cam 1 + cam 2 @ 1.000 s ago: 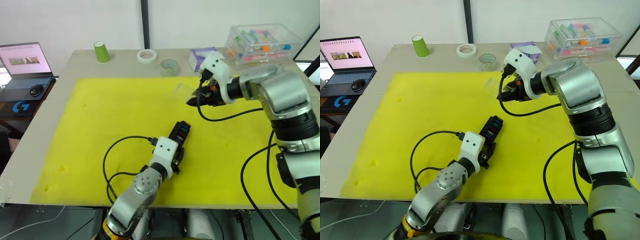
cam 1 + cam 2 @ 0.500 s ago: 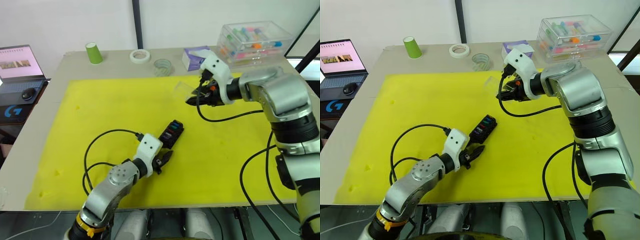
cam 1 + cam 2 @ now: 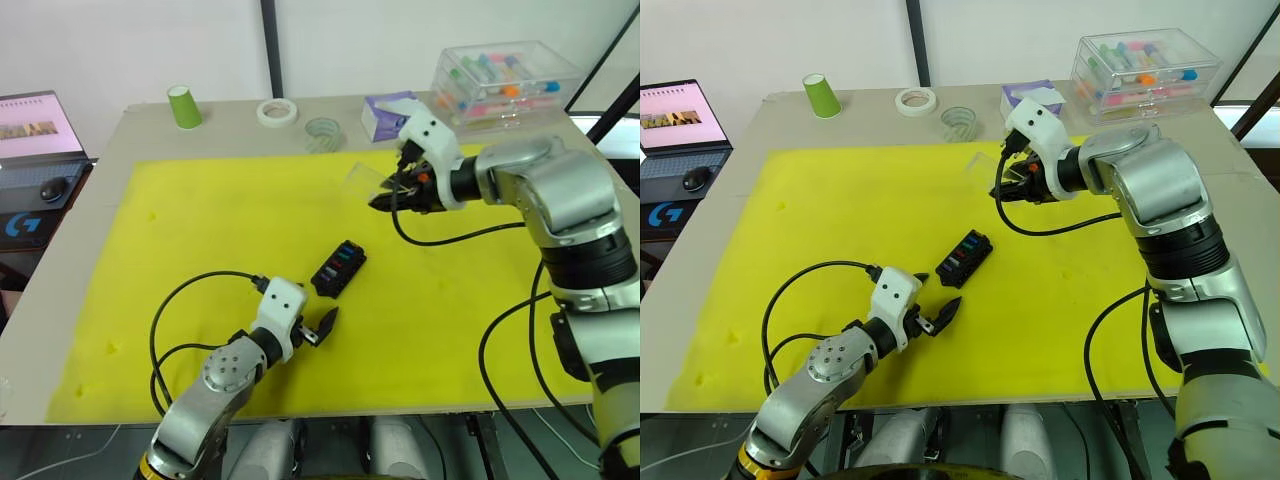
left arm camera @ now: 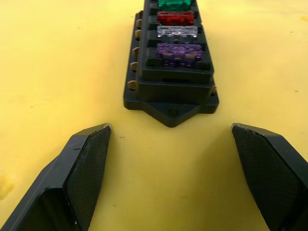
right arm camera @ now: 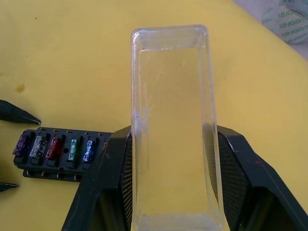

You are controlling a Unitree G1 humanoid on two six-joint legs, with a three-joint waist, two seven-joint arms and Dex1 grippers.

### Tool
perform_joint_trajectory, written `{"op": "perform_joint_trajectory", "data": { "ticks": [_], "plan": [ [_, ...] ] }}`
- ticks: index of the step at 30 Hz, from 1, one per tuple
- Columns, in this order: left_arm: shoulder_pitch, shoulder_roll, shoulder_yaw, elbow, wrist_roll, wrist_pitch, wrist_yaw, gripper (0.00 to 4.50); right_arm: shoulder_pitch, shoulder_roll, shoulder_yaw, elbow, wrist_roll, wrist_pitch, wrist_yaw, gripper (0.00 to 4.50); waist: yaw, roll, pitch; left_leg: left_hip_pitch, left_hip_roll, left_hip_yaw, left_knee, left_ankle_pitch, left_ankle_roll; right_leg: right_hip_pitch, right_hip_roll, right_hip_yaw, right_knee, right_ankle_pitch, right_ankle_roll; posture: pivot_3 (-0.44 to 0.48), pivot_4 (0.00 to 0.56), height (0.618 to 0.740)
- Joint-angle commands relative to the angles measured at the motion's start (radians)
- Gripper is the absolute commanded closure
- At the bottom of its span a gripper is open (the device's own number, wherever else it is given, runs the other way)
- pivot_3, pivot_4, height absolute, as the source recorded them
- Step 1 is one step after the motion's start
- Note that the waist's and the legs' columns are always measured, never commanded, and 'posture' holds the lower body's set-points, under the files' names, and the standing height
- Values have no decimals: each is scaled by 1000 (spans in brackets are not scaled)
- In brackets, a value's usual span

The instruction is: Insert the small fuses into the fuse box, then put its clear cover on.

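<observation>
Black fuse box, coloured small fuses seated; clear cover transparent.

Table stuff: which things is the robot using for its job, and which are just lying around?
For the job:
- fuse box
- fuses in its slots
- clear cover, held in the right gripper
- left gripper, open beside the box

Just lying about:
- green cup
- tape rolls
- drawer box
- laptop

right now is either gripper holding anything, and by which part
The right gripper clamps the transparent rectangular plastic cover by its long sides near one end; the left gripper is open, empty.
</observation>
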Motion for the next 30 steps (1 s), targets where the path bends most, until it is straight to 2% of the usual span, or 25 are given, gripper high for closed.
{"op": "perform_joint_trajectory", "data": {
  "ticks": [1, 13, 23, 30],
  "plan": [
    [-16, 8, 46, 97, 53, -8, 25, 298, -23, 4, -20, -19, 6, -18, -3, 2619, 3, 0, 0, 0, 0, 0, 0, 0, 0, 0, 0, 0, 0, 0, 0, 0, 150, 740],
    [-162, -21, -21, 280, 43, -116, -103, 298, -23, -5, -28, -43, 14, -3, -10, 2619, 50, 0, 0, 0, -2, 0, 3, 0, 0, 2, -2, -1, 0, 0, 0, 0, 150, 740],
    [-210, -20, -40, 354, 47, -168, -216, 298, -20, 0, -28, -46, 20, -5, -19, 2619, 51, 0, 0, 0, -3, -1, 3, 0, 0, 3, -3, -2, 0, 1, 0, 0, 150, 740],
    [-242, -48, -31, 400, 62, -191, -232, 298, -16, 0, -27, -49, 20, -6, -24, 2619, 54, 0, 0, 0, -4, -1, 3, 0, 0, 4, -4, -2, 0, 1, 1, 0, 150, 740]
  ]
}}
